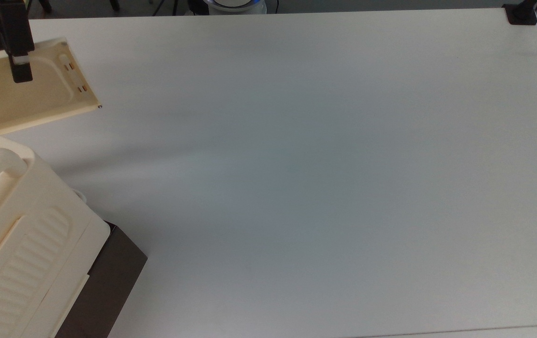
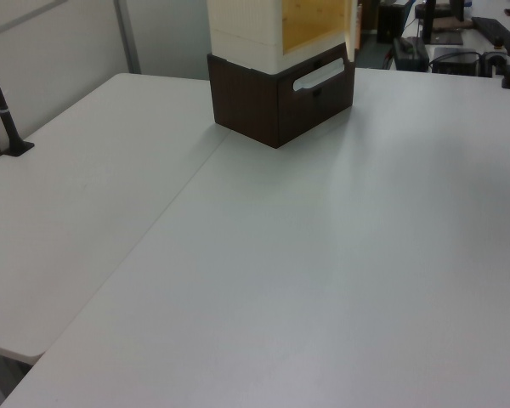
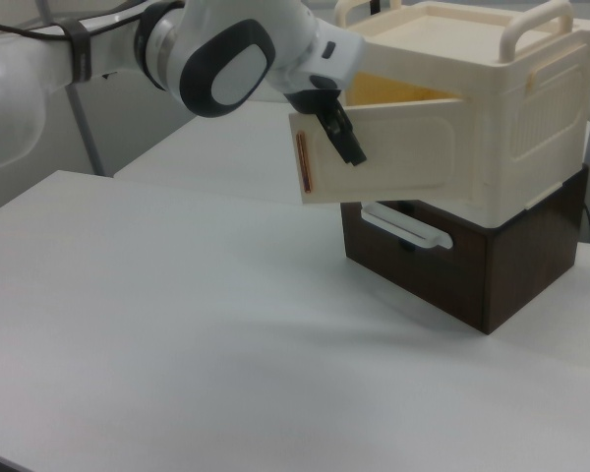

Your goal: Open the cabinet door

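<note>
The cabinet point(image 1: 28, 244) is a cream box with a rounded handle bar and a ribbed panel, sitting on a dark brown section point(image 1: 108, 291) at the top view's lower left. Its cabinet door point(image 1: 38, 101) stands swung out, tan inner face and two small slots showing. My gripper point(image 1: 18, 65) is at the door's upper edge. In the right view the gripper point(image 3: 342, 138) lies against the outer face of the door point(image 3: 403, 157), which angles away from the cabinet point(image 3: 521, 108). The left view has the cabinet point(image 2: 246, 25) at the far end.
The white table point(image 1: 320, 164) spreads wide to the top view's right of the cabinet. A black clamp point(image 1: 522, 13) sits at its far right corner, and a black post point(image 2: 4, 110) stands at the left view's left. A white drawer handle point(image 3: 403, 226) juts from the brown section.
</note>
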